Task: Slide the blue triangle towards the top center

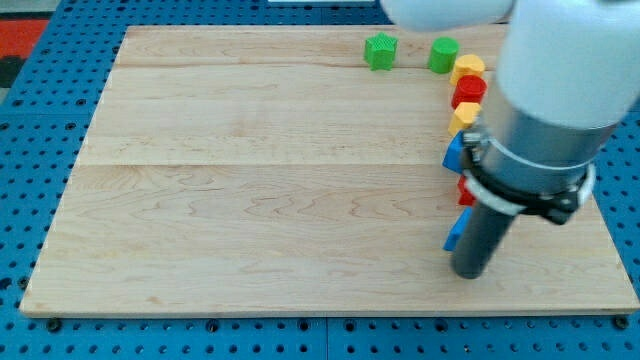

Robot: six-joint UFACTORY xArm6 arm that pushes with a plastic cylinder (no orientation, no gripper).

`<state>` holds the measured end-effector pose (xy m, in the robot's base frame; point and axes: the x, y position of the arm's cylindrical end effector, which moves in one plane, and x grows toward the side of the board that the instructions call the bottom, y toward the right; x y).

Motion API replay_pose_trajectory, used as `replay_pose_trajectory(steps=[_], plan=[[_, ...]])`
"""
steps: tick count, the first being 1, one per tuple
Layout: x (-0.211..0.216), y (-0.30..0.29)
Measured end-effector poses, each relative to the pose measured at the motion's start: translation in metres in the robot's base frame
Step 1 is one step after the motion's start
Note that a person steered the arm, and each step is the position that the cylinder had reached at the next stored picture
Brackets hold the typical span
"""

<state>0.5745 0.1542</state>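
My tip (470, 272) rests on the wooden board (260, 200) near its lower right. A small blue block (457, 231), mostly hidden by the rod, touches the rod's left side just above the tip; its shape cannot be made out. A second blue block (454, 154) sits higher up at the arm's left edge, also partly hidden and with a pointed left corner. A sliver of a red block (465, 187) shows between the two blue ones.
Above the upper blue block, a column climbs the right side: a yellow block (464, 117), a red block (468, 91) and another yellow block (467, 69). Two green blocks (380, 51) (443, 55) sit near the top edge. The arm's bulk hides the board's right part.
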Motion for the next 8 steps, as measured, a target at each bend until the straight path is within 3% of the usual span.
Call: replay_pose_trajectory(steps=[1,2,4,5,6,8], plan=[[-0.017,-0.004],[-0.034,-0.045],[-0.019,0.025],[-0.061,0.006],[-0.09,-0.059],[-0.052,-0.014]])
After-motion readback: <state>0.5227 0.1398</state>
